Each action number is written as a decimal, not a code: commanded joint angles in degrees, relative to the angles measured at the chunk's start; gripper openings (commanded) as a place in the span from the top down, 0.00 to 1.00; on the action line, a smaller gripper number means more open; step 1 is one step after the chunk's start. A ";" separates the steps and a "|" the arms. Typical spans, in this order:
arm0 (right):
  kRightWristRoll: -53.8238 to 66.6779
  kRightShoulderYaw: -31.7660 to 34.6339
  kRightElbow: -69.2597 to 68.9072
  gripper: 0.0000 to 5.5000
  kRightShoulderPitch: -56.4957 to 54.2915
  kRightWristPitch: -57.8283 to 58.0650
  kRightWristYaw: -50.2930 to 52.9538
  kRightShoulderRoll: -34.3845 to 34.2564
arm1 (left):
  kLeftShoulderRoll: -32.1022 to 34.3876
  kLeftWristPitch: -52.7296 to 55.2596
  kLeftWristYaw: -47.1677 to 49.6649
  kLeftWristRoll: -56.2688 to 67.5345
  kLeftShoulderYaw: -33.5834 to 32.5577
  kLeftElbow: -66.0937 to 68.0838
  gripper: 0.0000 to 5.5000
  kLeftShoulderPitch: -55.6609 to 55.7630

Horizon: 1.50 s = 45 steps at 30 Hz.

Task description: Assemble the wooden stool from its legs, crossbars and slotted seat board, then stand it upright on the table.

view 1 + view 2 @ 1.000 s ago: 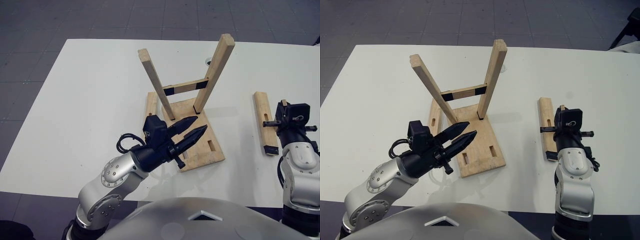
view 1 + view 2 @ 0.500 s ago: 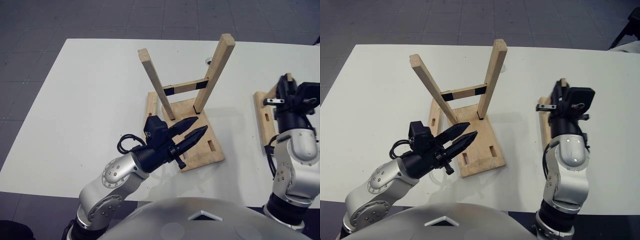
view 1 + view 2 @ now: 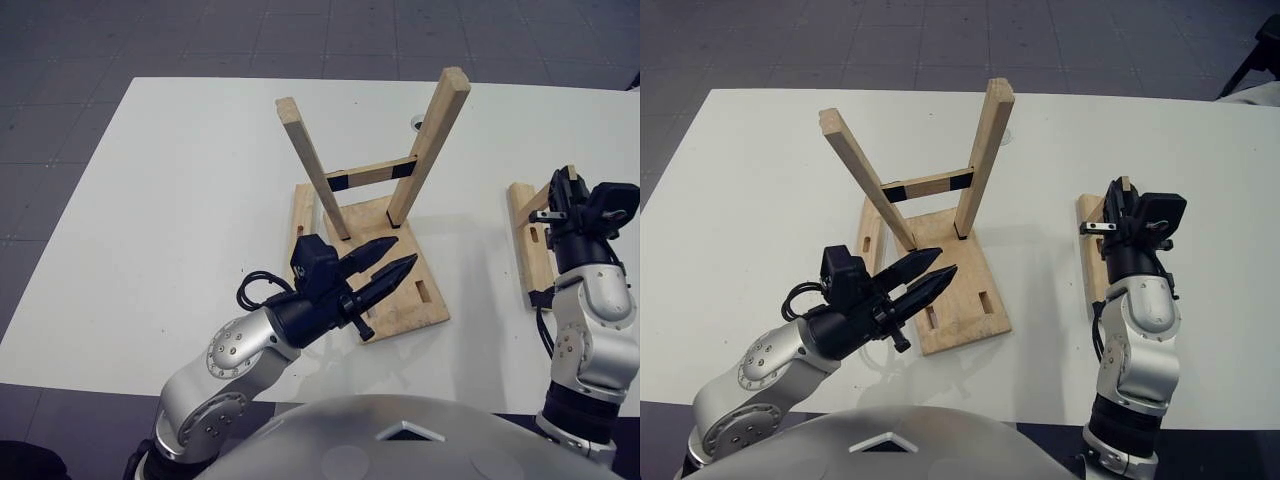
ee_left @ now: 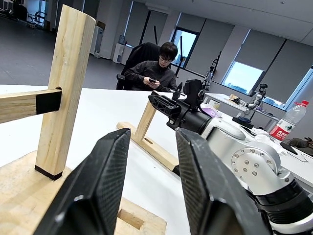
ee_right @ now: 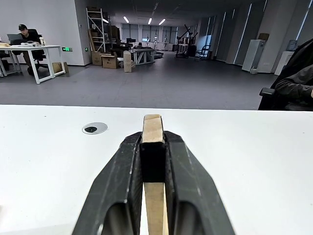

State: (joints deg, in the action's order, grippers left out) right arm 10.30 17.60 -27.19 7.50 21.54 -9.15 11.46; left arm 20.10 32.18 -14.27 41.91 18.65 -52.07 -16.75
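Pale wood sits dead centre on your white table (image 3: 180,200): the slotted seat board (image 3: 400,295) lies flat, with two uprights planted in its far end. The left leg (image 3: 312,165) leans toward 11 o'clock and the right leg (image 3: 428,145) toward 1 o'clock, with a black-tipped crossbar (image 3: 372,175) bridging them. Your left gripper (image 3: 404,251) lies along the 8-to-2 line, tips above the board's middle, fingers apart with nothing between them. At 3 o'clock from the board, well apart from it, a loose leg (image 3: 524,235) lies flat on the table, running 12 to 6. Your right gripper (image 3: 562,200) sits over that leg's far half, fingers clamped on a second crossbar (image 5: 152,129). Its black band is pinched between the pads and its bare wood end pokes past the fingertips. The left wrist view shows that bar rising at a slant from the loose leg; whether it is seated in a slot, you can't tell.
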 commanded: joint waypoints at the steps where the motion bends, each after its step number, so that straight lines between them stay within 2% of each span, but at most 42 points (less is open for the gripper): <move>1: 0.89 1.77 -1.56 0.92 -0.17 0.56 -0.14 1.74 | 0.19 0.25 0.49 -0.31 -0.23 -0.80 0.69 -0.05; 5: 0.85 3.15 -0.19 0.92 0.62 0.32 -0.31 2.94 | 0.26 0.36 0.39 -0.30 -0.34 -0.70 0.69 0.09; 19: -2.03 0.75 4.25 0.92 2.68 -0.37 0.48 3.51 | 0.79 0.79 -0.04 0.40 -1.17 -0.70 0.69 0.74; 29: -3.11 -3.13 -1.71 0.92 6.03 0.73 2.87 0.67 | 0.99 0.71 0.06 0.47 -1.14 -0.47 0.69 0.94; 38: -8.05 -5.70 4.17 0.92 7.67 -2.85 6.40 -0.82 | 0.95 0.64 0.20 0.56 -1.16 -0.66 0.69 0.63; 45: -13.55 -10.68 6.21 0.92 10.89 -4.18 13.36 -6.54 | 1.02 0.72 0.25 0.90 -1.14 -0.92 0.69 0.29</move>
State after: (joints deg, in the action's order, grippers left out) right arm -2.16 8.92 -25.58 14.43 14.57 3.11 7.31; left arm 20.76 32.19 -14.39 42.50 17.68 -52.08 -16.18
